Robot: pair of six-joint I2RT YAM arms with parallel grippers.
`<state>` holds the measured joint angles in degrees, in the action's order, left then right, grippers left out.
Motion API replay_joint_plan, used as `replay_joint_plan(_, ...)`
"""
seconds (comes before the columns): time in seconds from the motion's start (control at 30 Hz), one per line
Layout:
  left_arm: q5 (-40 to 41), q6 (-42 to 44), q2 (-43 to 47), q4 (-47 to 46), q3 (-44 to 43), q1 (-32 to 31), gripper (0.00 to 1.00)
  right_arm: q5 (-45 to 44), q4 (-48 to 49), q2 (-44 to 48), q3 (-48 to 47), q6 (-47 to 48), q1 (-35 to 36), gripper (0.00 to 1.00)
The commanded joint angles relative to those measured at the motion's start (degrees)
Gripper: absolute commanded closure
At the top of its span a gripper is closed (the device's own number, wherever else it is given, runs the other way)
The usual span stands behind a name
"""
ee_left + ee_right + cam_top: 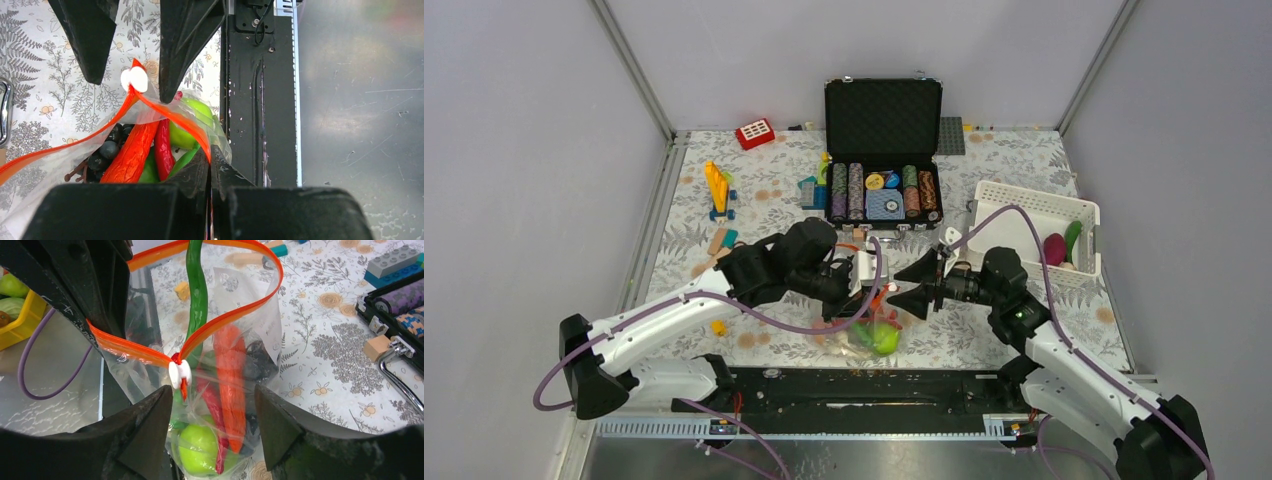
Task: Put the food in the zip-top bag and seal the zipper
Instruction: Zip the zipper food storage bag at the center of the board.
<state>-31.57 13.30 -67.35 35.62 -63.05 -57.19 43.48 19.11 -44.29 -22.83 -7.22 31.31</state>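
Note:
The clear zip-top bag (250,325) hangs between both grippers, just above the table's near edge. Inside it are a green apple (202,447), an orange carrot (231,380), a red chili (212,407), a green chili (196,290) and dark grapes (260,362). My left gripper (210,150) is shut on the orange-red zipper (175,117) at one end of the mouth. My right gripper (212,405) is open, its fingers either side of the white slider (179,374) without pinching it. Beyond the slider the mouth gapes open. In the top view the bag (869,335) hangs below the left gripper (861,295) and the right gripper (894,288).
An open black case of poker chips (882,190) sits behind the grippers. A white perforated basket (1024,205) at right holds a magenta piece (1054,247) and a green piece (1074,238). Yellow and blue blocks (719,190) lie back left. The black base rail (874,385) runs along the near edge.

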Motion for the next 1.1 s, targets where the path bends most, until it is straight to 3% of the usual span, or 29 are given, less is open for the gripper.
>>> replay_joint_plan(0.0, 1.3, -1.0, 0.6, -3.8, -0.2, -0.5, 1.0, 2.8, 12.5, -2.8, 1.9, -1.7, -0.2, 0.37)
replay_joint_plan(0.13, 1.5, -1.6, 1.3, -4.9, 0.6, -0.6, 1.0, 5.7, 16.7, -5.7, 2.1, -2.8, -0.2, 0.47)
replay_joint_plan(0.4, 1.7, -2.2, 2.6, -6.5, 2.4, -0.6, 1.0, 11.0, 29.6, -9.5, 4.1, -8.3, -0.1, 0.48)
replay_joint_plan(0.63, 1.4, -2.4, 3.3, -7.2, 2.8, -0.7, 1.0, 10.7, 31.6, -11.8, 3.9, -8.7, 0.4, 0.6)
replay_joint_plan(0.9, 3.2, -3.3, 5.7, -8.8, 4.8, -0.7, 1.0, 10.7, 32.0, -11.8, 4.3, -7.7, 0.7, 0.99)
replay_joint_plan(1.07, 6.8, -4.2, 7.1, -9.4, 5.4, -0.7, 0.95, 11.4, 30.6, -8.4, 3.7, -7.6, 0.7, 1.0)
